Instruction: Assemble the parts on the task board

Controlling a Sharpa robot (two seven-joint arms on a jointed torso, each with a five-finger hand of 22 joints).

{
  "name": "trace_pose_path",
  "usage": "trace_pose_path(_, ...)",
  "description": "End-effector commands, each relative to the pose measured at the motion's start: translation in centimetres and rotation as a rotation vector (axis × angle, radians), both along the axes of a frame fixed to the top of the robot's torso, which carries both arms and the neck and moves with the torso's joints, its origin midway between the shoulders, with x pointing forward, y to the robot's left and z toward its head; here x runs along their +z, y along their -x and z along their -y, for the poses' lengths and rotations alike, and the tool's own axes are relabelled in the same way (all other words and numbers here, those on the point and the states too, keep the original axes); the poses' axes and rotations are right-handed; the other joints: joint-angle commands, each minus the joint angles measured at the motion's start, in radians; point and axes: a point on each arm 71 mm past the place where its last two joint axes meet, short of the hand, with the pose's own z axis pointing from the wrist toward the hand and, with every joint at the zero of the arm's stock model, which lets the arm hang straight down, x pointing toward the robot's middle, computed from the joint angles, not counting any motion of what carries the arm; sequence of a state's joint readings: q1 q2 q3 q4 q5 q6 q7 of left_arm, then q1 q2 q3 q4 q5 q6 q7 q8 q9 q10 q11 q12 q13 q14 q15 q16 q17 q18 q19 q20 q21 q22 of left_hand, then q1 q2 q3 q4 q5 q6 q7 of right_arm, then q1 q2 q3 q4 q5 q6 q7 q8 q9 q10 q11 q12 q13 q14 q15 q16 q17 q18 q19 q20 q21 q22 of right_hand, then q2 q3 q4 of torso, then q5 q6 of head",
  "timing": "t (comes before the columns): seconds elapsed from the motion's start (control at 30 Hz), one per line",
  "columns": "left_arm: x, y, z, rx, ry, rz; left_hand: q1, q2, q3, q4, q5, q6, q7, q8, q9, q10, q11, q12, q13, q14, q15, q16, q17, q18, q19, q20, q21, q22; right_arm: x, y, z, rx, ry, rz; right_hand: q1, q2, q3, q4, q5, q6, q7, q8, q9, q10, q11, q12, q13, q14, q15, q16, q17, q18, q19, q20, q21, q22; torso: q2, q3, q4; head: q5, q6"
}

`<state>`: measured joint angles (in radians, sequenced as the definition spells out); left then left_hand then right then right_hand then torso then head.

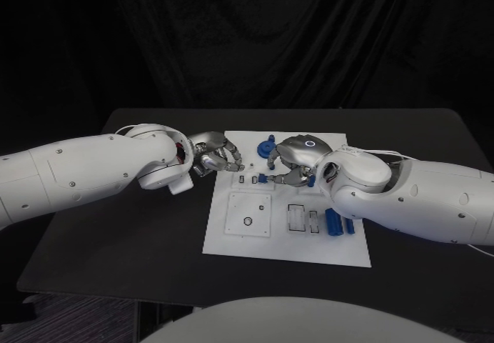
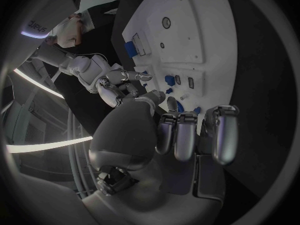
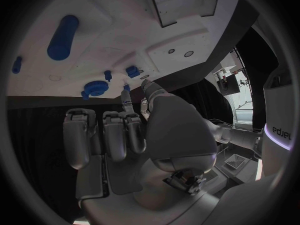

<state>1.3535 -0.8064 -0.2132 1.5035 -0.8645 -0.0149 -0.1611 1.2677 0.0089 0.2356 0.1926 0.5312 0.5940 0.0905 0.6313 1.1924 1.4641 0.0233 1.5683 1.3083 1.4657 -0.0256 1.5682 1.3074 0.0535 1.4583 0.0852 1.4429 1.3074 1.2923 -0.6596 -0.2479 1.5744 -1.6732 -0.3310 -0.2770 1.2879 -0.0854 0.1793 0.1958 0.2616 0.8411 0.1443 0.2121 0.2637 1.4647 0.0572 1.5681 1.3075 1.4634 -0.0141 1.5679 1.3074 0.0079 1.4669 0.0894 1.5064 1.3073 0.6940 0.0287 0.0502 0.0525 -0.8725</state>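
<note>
The white task board (image 1: 288, 243) lies in the middle of the black table. At its far end my left hand (image 1: 216, 157) hovers over the left edge, its fingers (image 2: 187, 135) curled in with nothing in them. My right hand (image 1: 293, 163) is over the board's far middle. Most of its fingers (image 3: 106, 132) are curled, and its thumb and one finger reach down to a small blue part (image 1: 260, 177) (image 3: 127, 88); whether they pinch it is unclear. A blue round part (image 1: 267, 148) (image 3: 95, 88) sits just beyond. Two blue cylinders (image 1: 333, 221) lie at the board's right.
Several empty slots and a raised white square plate (image 1: 249, 213) with a round hole take up the board's near half. Other small blue pieces (image 2: 169, 79) stand near the right hand (image 2: 122, 80). Bare black table (image 1: 123, 243) surrounds the board.
</note>
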Motion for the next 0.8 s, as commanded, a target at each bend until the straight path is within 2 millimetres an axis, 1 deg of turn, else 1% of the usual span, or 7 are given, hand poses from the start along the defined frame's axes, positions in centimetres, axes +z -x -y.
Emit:
trace_pose_path(0.03,0.3,-0.1,0.1,-0.010,0.022,0.047,0.021,0.006,0.021,0.008,0.016,0.050,-0.015,-0.012,-0.048,0.107,-0.018,0.002,0.262,0.105,-0.018,0.003,0.263,-0.008,0.001,-0.016,0.003,0.143,-0.2,0.0,0.0,-0.011,0.015,0.001,-0.004,0.001,-0.002,-0.001,-0.002,-0.005,-0.002,-0.001,-0.001,0.106,0.006,0.003,0.263,0.107,0.006,0.003,0.263,0.009,0.076,0.008,0.002,0.241,-0.001,-0.0002,0.0004,-0.003,0.000)
trace_pose_path(0.07,0.3,-0.1,0.1,-0.010,0.023,0.048,0.046,-0.001,0.039,-0.005,0.034,0.062,-0.017,-0.028,-0.075,0.107,-0.020,0.002,0.262,0.105,-0.023,0.003,0.263,-0.008,0.001,-0.020,0.002,0.143,-0.2,0.0,0.0,-0.011,0.016,0.001,-0.004,0.001,-0.002,-0.001,-0.002,-0.005,-0.002,-0.001,-0.001,0.106,0.006,0.003,0.263,0.107,0.006,0.003,0.263,0.009,0.076,0.008,0.002,0.241,-0.002,0.0006,-0.0007,-0.002,0.000)
trace_pose_path(0.27,0.4,-0.2,-0.2,-0.007,0.030,0.059,0.049,-0.017,0.047,0.001,0.028,0.064,-0.003,-0.080,-0.141,0.107,-0.011,0.002,0.262,0.105,-0.016,0.003,0.263,-0.009,0.002,-0.017,0.000,0.145,-0.3,-0.1,-0.2,-0.007,0.016,0.000,-0.004,0.002,-0.002,-0.001,-0.002,-0.005,-0.002,-0.001,-0.001,0.106,0.006,0.003,0.263,0.107,0.006,0.003,0.263,0.009,0.076,0.008,0.002,0.241,-0.002,0.0031,-0.0052,0.001,0.000)
trace_pose_path(0.4,0.4,-0.2,-0.3,-0.005,0.031,0.061,0.050,-0.023,0.047,0.007,0.029,0.066,0.016,-0.148,-0.228,0.107,0.006,0.002,0.262,0.105,-0.001,0.003,0.263,-0.009,0.001,-0.004,-0.003,0.146,-0.4,-0.1,-0.4,-0.007,0.017,-0.001,-0.003,0.005,-0.001,-0.003,0.001,-0.007,-0.002,-0.002,-0.001,0.106,0.006,0.003,0.263,0.107,0.006,0.003,0.263,0.009,0.076,0.008,0.002,0.241,-0.003,0.0033,-0.0045,-0.001,0.000)
trace_pose_path(0.6,0.4,-0.2,-0.5,-0.006,0.030,0.059,0.049,-0.024,0.046,0.012,0.028,0.068,0.029,-0.198,-0.296,0.107,0.016,0.002,0.262,0.105,0.008,0.003,0.263,-0.008,0.001,0.005,-0.005,0.147,-0.8,-0.3,-0.8,-0.009,0.028,-0.008,-0.002,0.008,-0.001,-0.007,0.010,-0.009,-0.001,-0.003,-0.001,0.106,0.006,0.003,0.263,0.107,0.006,0.003,0.263,0.010,0.075,0.008,0.001,0.240,-0.003,0.0051,-0.0026,-0.006,0.000)
trace_pose_path(0.7,0.3,-0.2,-0.5,-0.006,0.029,0.057,0.048,-0.030,0.051,0.019,0.027,0.067,0.048,-0.272,-0.390,0.107,0.032,0.002,0.262,0.105,0.023,0.003,0.263,-0.008,-0.001,0.019,-0.008,0.148,-1.2,-0.4,-1.0,-0.010,0.036,-0.015,-0.003,0.009,-0.001,-0.009,0.018,-0.011,-0.001,-0.003,-0.002,0.106,0.007,0.003,0.263,0.107,0.006,0.003,0.263,0.010,0.075,0.008,-0.001,0.240,-0.003,0.0052,-0.0025,-0.007,0.000)
trace_pose_path(0.8,0.3,-0.2,-0.6,-0.005,0.029,0.056,0.049,-0.031,0.051,0.020,0.026,0.072,0.053,-0.299,-0.431,0.107,0.039,0.002,0.262,0.105,0.028,0.003,0.263,-0.007,-0.001,0.025,-0.009,0.149,-1.5,-0.5,-1.2,-0.011,0.042,-0.022,-0.003,0.009,-0.001,-0.009,0.018,-0.011,-0.001,-0.003,-0.002,0.106,0.007,0.003,0.263,0.107,0.006,0.003,0.263,0.010,0.074,0.008,-0.002,0.239,-0.003,0.0051,-0.0026,-0.007,0.000)
